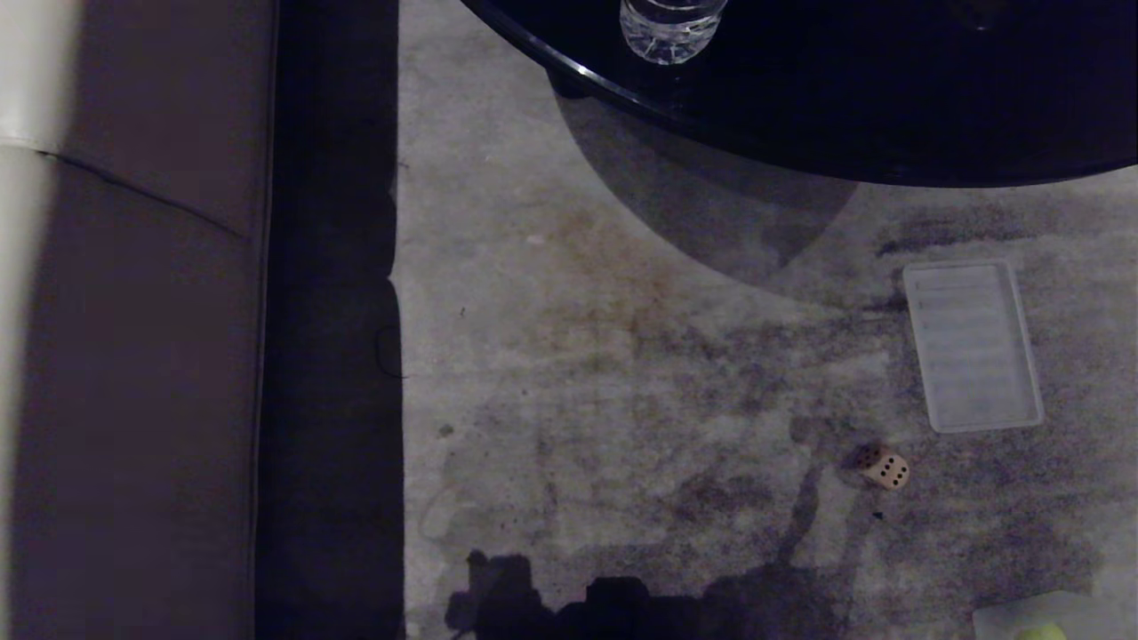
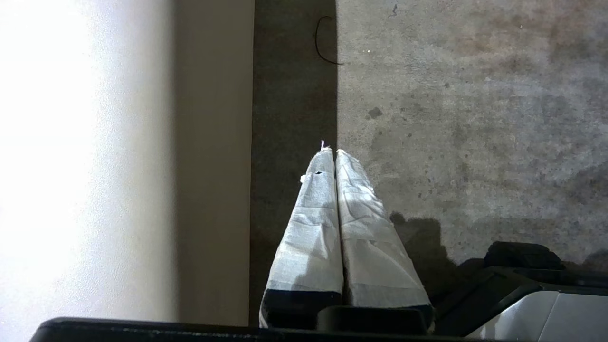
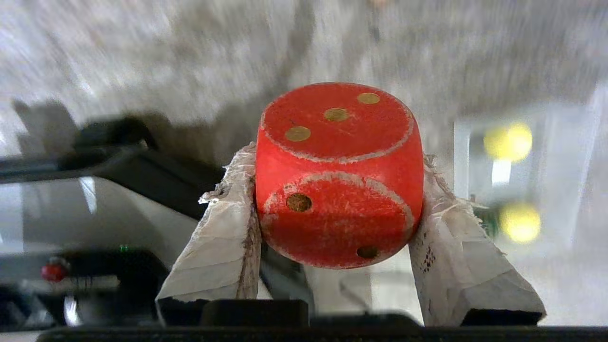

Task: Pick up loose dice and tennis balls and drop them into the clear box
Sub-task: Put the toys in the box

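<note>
In the right wrist view my right gripper (image 3: 335, 164) is shut on a red die (image 3: 338, 175), its taped fingers (image 3: 223, 228) pressing two opposite sides, held above the floor. Beyond it the blurred clear box (image 3: 461, 156) holds two yellow round things (image 3: 508, 141) that I cannot tell apart as balls or dice. The head view shows neither arm. There a tan die (image 1: 883, 467) lies loose on the floor, and a corner of the clear box (image 1: 1022, 615) with a tennis ball (image 1: 1040, 633) shows at the lower right edge. My left gripper (image 2: 332, 151) hangs parked, shut and empty.
A flat ribbed lid (image 1: 973, 345) lies on the floor just beyond the tan die. A black round table (image 1: 845, 98) with a glass (image 1: 669, 31) stands at the far side. A sofa (image 1: 133, 356) runs along the left. My own base (image 2: 546, 304) is close below.
</note>
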Motion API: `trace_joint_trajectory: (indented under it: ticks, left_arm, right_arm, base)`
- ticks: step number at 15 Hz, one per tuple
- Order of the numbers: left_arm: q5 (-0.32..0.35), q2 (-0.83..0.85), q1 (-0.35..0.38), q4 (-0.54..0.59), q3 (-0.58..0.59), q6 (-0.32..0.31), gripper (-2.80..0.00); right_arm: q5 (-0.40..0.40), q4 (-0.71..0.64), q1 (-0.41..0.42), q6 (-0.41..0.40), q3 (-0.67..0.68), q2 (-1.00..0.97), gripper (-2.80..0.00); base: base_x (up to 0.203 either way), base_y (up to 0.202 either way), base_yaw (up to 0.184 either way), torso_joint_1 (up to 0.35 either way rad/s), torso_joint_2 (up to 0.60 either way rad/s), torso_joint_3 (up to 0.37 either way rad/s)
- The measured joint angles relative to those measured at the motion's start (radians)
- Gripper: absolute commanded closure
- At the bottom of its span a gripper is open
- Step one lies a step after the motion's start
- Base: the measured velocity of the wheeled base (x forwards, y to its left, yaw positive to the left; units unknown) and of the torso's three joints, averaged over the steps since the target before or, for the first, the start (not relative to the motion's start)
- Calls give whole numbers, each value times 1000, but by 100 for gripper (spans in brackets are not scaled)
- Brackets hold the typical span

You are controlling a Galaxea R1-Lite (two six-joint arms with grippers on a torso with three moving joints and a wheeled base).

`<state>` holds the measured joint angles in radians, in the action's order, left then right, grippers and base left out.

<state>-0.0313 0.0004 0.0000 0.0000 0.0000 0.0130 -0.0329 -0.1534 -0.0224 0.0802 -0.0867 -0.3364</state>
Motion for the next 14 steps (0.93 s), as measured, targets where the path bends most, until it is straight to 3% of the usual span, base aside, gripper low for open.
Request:
trace_joint_trajectory:
  ticks: [5, 14]
  left_arm:
    - [0, 0, 0, 0, 0, 0, 0]
    - [0, 0, 0, 0, 0, 0, 0]
  right_arm:
    - [21, -12, 17, -28, 18, 272, 0]
    - [22, -16, 18, -32, 21, 339, 0]
  base:
    - [0, 0, 0, 0, 0, 0]
    - [0, 0, 0, 0, 0, 0]
